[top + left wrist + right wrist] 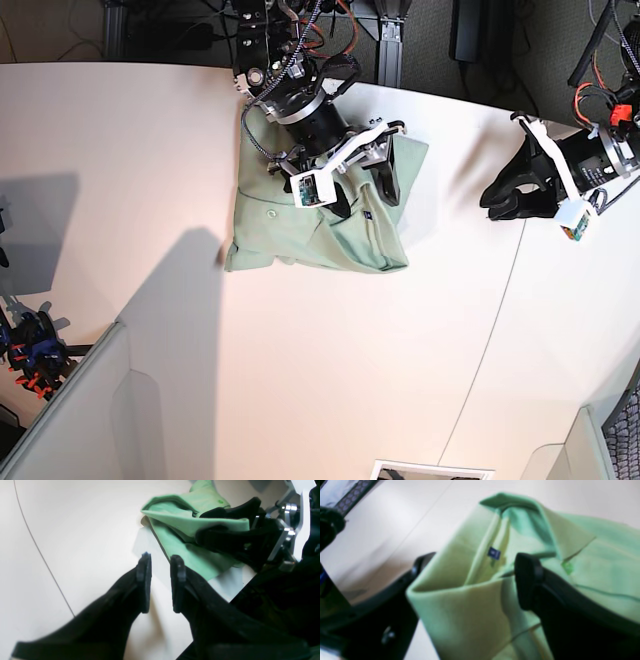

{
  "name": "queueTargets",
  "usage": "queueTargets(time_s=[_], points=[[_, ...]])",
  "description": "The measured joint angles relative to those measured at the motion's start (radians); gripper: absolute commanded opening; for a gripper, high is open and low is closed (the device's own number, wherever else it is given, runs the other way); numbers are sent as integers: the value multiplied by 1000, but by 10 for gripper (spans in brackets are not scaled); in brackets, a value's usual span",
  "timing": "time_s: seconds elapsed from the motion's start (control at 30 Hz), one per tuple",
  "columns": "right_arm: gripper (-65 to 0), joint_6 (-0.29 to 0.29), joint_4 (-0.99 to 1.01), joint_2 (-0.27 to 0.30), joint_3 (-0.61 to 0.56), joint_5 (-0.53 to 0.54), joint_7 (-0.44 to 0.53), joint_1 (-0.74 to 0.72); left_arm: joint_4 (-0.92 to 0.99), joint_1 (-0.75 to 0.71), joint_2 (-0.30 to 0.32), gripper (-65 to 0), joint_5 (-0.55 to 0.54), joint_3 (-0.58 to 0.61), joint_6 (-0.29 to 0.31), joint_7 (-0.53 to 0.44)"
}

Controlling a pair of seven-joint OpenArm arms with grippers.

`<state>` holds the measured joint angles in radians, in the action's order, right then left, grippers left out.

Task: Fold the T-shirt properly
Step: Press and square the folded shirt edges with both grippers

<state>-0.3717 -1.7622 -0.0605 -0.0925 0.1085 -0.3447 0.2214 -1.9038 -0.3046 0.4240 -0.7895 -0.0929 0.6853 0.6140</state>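
Observation:
The shirt point(300, 235), pale mint green, lies partly folded on the white table. Its collar, a small dark blue tag point(493, 553) and a pale button point(567, 567) show close up. My right gripper point(475, 560) stands over the shirt's right part point(365, 192). Its black fingers are wide apart, with a raised fold of the shirt point(470, 605) between them. My left gripper point(160, 557) hovers over bare table to the right of the shirt point(492, 205). It is open with nothing between its fingers. From there I see the shirt point(175, 522) and the right gripper point(200, 524) ahead.
A thin seam point(500, 310) runs down the table on the right. Cables and frame parts point(300, 20) crowd the far edge. Small clamps point(30, 350) sit at the left edge beside a pale panel point(80, 420).

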Motion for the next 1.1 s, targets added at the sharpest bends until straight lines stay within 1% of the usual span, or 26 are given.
queueTargets(time_s=[0.07, 0.1, 0.23, 0.33, 0.37, 0.4, 0.43, 0.47, 0.5, 0.57, 0.63, 0.73, 0.77, 0.83, 0.9, 0.97, 1.0, 1.1], points=[[-241, 0, -48, 2, 1, 1, 3, 0, -41, -2, 0, -595, 4, 0, 1, 15], [-241, 0, -77, 2, 4, 2, 6, 0, -73, -3, 0, -611, 3, 0, 1, 14], [-241, -3, -199, 0, 37, 2, 2, 0, -212, -3, 0, -618, -5, 0, 0, 10], [-241, -3, -280, 9, 98, -2, 8, -6, -244, -2, 1, -618, -7, 15, 3, 10], [-251, -3, -291, 13, 130, -6, 9, -15, -244, -2, 3, -618, -2, 33, 2, 11], [-296, -3, -293, 21, 167, -13, 9, -26, -244, -2, 3, -618, 3, 62, 2, 12], [-388, -3, -292, 33, 203, -36, 4, -39, -243, -2, 3, -628, 19, 102, 1, 8], [-514, -3, -290, 51, 241, -54, 2, -55, -243, -1, 2, -650, 63, 152, 0, -5], [-647, -2, -285, 74, 278, -63, 2, -71, -241, 1, -4, -650, 132, 210, 1, -32], [-650, -3, -266, 123, 351, -65, 1, -108, -227, 9, -30, -650, 293, 329, 6, -100], [-650, 0, -223, 171, 406, -61, -18, -153, -186, 26, -71, -650, 430, 441, 10, -122], [-650, -2, -104, 221, 434, -41, -18, -207, -90, 63, -127, -650, 576, 557, 9, -154], [-650, -3, -48, 232, 433, -23, -16, -225, -48, 82, -148, -650, 608, 586, -2, -166], [-650, -5, 86, 248, 409, 30, -19, -276, 40, 127, -187, -650, 643, 632, -51, -179], [-650, -5, 219, 266, 359, 61, -4, -338, 119, 173, -230, -650, 674, 650, -93, -177], [-650, -1, 334, 275, 293, 57, 35, -395, 180, 201, -260, -650, 674, 650, -102, -182], [-650, 0, 379, 277, 259, 49, 37, -418, 203, 204, -269, -650, 673, 651, -101, -187], [-650, -2, 448, 276, 142, -8, 33, -446, 240, 195, -266, -650, 675, 647, -101, -172]])
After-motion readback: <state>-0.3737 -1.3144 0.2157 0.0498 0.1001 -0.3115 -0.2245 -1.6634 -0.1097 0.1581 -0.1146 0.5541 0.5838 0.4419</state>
